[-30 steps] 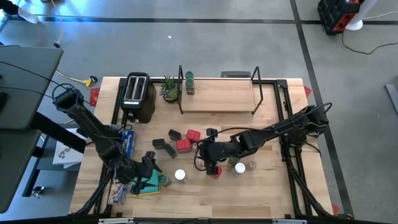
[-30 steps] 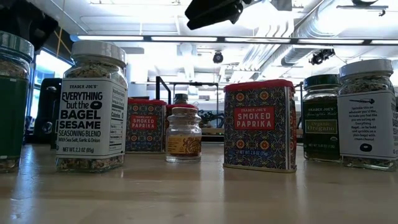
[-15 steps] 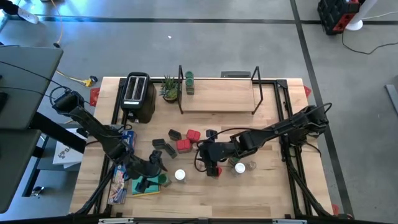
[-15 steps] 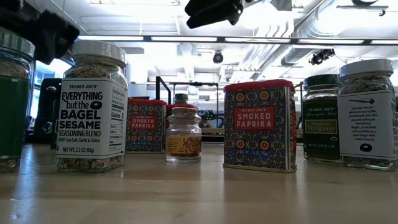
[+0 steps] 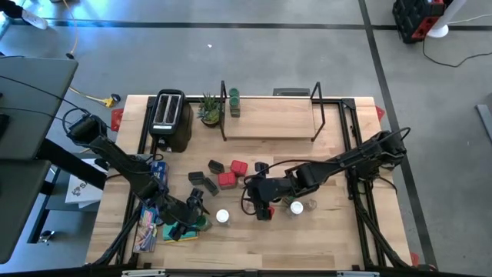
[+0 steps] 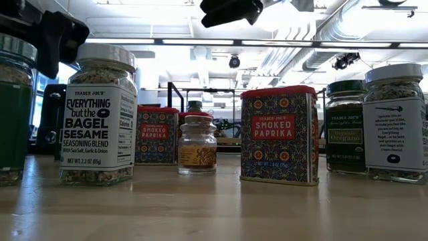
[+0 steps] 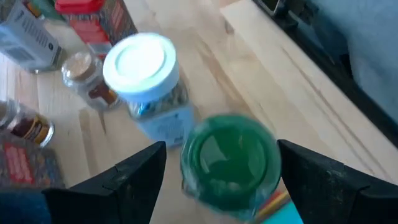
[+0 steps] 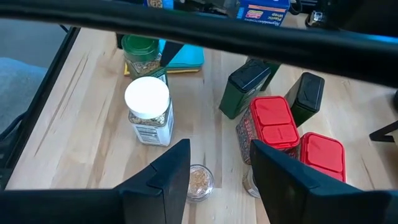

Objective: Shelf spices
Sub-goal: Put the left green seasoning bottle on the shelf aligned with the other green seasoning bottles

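On the tabletop [image 5: 323, 238] the left hand [image 7: 221, 165] hangs with its fingers apart on either side of a green-lidded jar [image 7: 229, 158], not yet closed on it. The jar stands upright, lid up, at the near-left part of the tabletop, at the edge of a teal pad [image 5: 182, 231]. Just beside it stands a white-lidded jar [image 7: 144, 74], also upright, and past that lie two tiny clear jars [image 7: 87, 79], a red tin [image 7: 93, 15] and another white-lidded jar standing upright.

The right hand [image 8: 217, 165] is over the middle of the tabletop, fingers apart, empty, above a tiny jar [image 8: 199, 182] and beside two red tins [image 8: 273, 127] and three dark tins [image 8: 249, 87]; the dark tins lean or lie at odd angles.

The shelf [image 5: 269, 117] stands at the far side, its long axis running left to right, with one green-lidded jar [image 5: 234, 98] on its left end. A potted plant [image 5: 209, 109] and a black toaster [image 5: 171, 119] stand to its left. Boxes [image 5: 157, 175] lie at the left edge.
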Controlling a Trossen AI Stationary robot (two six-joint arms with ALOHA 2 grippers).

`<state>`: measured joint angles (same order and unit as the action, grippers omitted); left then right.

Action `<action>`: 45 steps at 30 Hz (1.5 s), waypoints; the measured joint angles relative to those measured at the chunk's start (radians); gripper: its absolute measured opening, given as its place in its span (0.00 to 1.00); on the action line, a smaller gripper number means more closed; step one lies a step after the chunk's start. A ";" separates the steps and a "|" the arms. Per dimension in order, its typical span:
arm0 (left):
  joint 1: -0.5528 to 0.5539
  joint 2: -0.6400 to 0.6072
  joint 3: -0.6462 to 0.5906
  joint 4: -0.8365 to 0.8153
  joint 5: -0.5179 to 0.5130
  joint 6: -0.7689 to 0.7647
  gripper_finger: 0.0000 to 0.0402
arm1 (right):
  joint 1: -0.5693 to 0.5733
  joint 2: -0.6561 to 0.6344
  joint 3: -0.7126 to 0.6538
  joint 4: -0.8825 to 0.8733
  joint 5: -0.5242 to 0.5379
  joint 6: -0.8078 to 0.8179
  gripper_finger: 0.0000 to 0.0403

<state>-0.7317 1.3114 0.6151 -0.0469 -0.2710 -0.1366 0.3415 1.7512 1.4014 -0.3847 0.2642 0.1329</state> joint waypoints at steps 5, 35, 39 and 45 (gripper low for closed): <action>0.007 0.025 0.000 0.033 0.015 0.003 0.74 | 0.000 0.000 0.000 0.000 0.000 0.001 0.40; 0.358 -0.064 0.472 -0.524 -0.081 -0.107 0.49 | 0.122 -0.184 0.000 -0.252 0.332 0.111 0.40; 0.539 -0.046 0.510 -0.458 -0.047 0.009 0.49 | 0.141 -0.190 0.000 -0.350 0.385 0.198 0.40; 0.830 0.030 0.509 -0.324 0.120 0.088 0.49 | 0.144 -0.188 -0.036 -0.367 0.391 0.270 0.40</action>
<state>0.0984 1.3418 1.1244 -0.3713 -0.1512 -0.0486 0.4854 1.5631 1.3658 -0.7521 0.6548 0.4030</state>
